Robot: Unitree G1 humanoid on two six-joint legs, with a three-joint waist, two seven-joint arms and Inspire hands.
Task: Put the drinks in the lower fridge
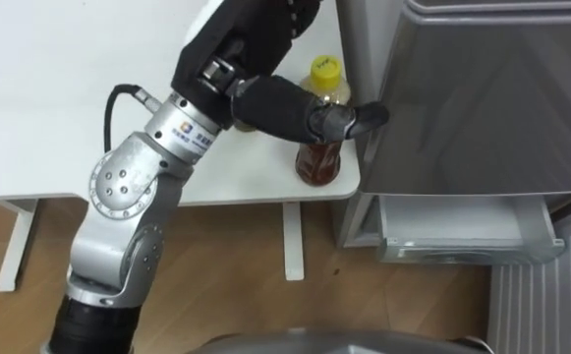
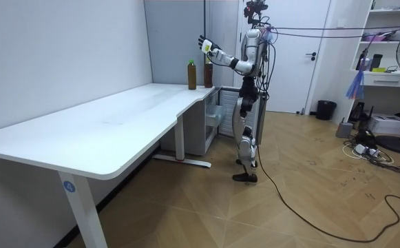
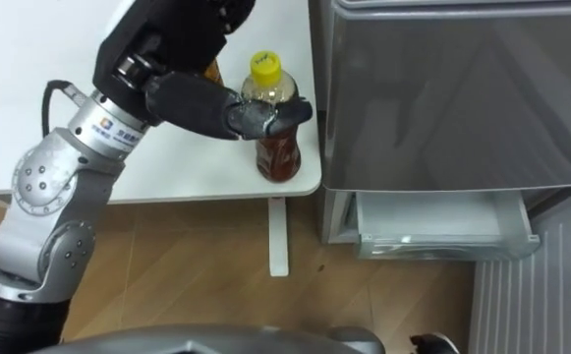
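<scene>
A tea bottle (image 1: 320, 162) with a yellow cap (image 1: 325, 69) and amber drink stands upright on the white table's (image 1: 49, 108) corner, right beside the grey fridge (image 1: 491, 98). My left hand (image 1: 265, 98) hovers over it, with the dark thumb stretched across the bottle's upper part toward the fridge. In the room view the left hand (image 2: 210, 47) is raised above the two bottles (image 2: 208, 74), fingers spread and holding nothing. The second bottle (image 2: 192, 74) stands a little further along the table. The fridge's lower drawer (image 1: 462, 231) is pulled out, white inside.
I stand at the end of the long white table (image 2: 117, 117), facing the fridge (image 2: 179, 41). A table leg (image 1: 293, 241) stands on the wooden floor below the corner. Open floor (image 2: 310, 186) lies behind me, with shelves and a fan on the room view's right.
</scene>
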